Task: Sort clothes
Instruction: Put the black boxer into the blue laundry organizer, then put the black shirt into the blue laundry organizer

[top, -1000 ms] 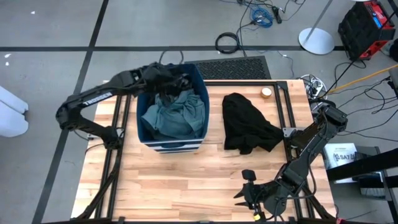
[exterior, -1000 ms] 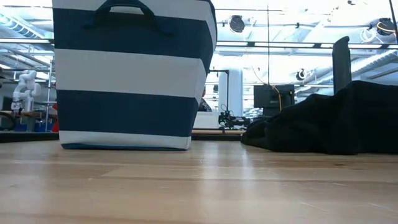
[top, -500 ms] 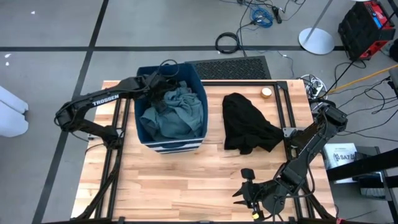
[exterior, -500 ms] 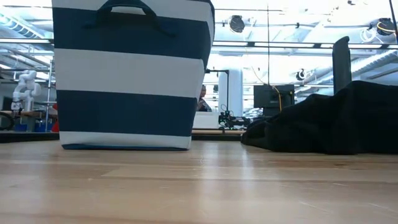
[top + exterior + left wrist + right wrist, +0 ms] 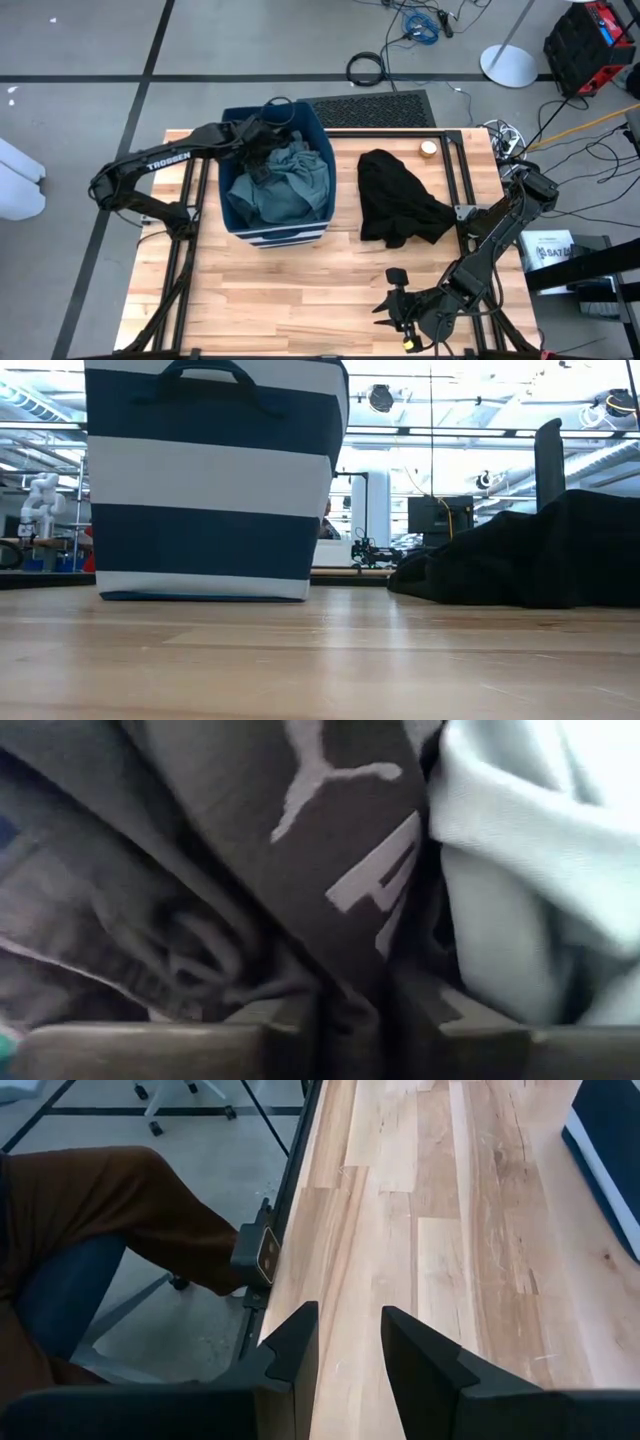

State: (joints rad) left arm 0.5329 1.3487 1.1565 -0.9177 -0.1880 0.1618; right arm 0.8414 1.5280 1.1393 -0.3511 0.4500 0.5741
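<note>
A navy-and-white striped bin (image 5: 232, 215) stands at the table's far left; it also shows in the low view (image 5: 210, 480). A grey-green garment (image 5: 295, 185) lies in it. My left gripper (image 5: 262, 138) reaches into the bin's far part and is shut on a dark grey garment (image 5: 255, 152) with a white logo (image 5: 310, 780). A black garment (image 5: 398, 198) lies heaped on the table right of the bin. My right gripper (image 5: 392, 308) is open and empty over the table's near edge. My left gripper pinches a fold of the dark grey garment (image 5: 352, 1005) between its two fingers (image 5: 285, 1020), coming from above into the bin. The rest of the garment lies bunched in the bin beside the grey-green garment (image 5: 520, 870). How many layers it holds cannot be told.
A small roll of tape (image 5: 428, 148) lies at the table's far right. Bare wood (image 5: 300, 290) spreads in front of the bin. In the right wrist view a person's leg (image 5: 110, 1210) in brown cloth shows beside the table's edge.
My left gripper has gone a little toward the table's near side, carrying the dark grey garment with it and down onto the clothes in the bin. My right arm has kept still.
</note>
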